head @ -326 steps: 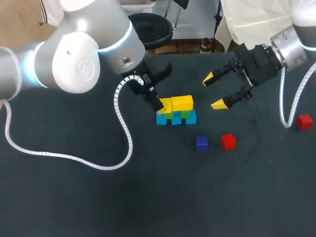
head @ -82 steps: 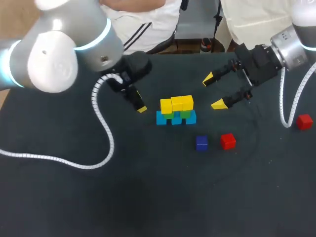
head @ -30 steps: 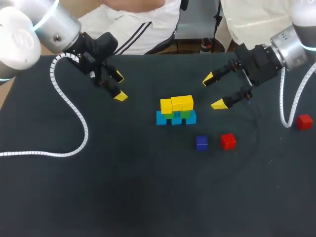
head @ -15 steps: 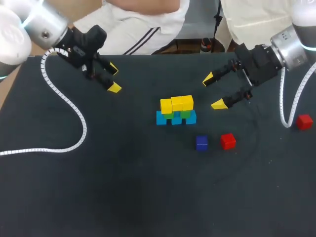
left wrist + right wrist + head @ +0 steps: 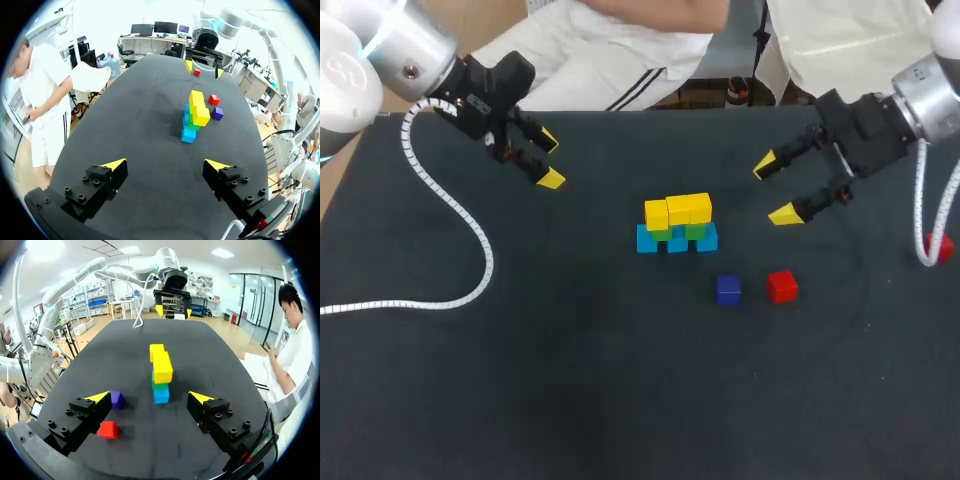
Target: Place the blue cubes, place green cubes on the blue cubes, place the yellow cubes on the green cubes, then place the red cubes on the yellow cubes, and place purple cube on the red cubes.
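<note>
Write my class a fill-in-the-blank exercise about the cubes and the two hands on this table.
The top layer of the stack is made of ____ cubes.
Right beside the purple cube lies a loose cube coloured ____.
The left hand and the right hand hold nothing, and the fingers of both are ____.
Missing words: yellow; red; open.
</note>
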Tool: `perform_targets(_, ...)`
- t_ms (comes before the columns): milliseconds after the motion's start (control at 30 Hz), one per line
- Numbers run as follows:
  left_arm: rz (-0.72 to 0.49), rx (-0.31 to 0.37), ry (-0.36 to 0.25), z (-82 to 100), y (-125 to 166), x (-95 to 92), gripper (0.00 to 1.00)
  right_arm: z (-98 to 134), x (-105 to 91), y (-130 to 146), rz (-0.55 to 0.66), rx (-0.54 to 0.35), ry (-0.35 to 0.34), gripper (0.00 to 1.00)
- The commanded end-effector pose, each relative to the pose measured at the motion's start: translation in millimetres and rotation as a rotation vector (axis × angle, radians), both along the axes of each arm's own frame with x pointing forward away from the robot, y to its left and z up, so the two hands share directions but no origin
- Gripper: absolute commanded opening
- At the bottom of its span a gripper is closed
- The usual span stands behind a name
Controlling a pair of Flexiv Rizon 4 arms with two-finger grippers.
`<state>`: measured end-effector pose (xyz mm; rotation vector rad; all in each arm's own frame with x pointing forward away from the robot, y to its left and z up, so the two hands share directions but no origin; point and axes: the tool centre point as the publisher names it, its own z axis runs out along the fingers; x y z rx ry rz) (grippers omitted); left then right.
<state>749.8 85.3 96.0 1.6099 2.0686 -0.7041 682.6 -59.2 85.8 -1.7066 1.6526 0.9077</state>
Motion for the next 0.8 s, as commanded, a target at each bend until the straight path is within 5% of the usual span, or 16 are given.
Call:
perform_targets(33,0.000,-0.001,-0.002,0.0,0.8,-0.8,1.00,7.4,-37.5,-10.3,-0.046,-0.024,-0.031,1.00)
perform_targets(400,0.000,-0.001,-0.002,0.0,0.8,-0.8,1.00,-37.3,-65.0,-24.6,0.033,0.023,-0.038,1.00)
perform_targets(800,0.000,-0.001,-0.002,0.0,0.8,-0.8,1.00,-74.2,-60.2,-23.7,0.146,0.078,0.007,1.00)
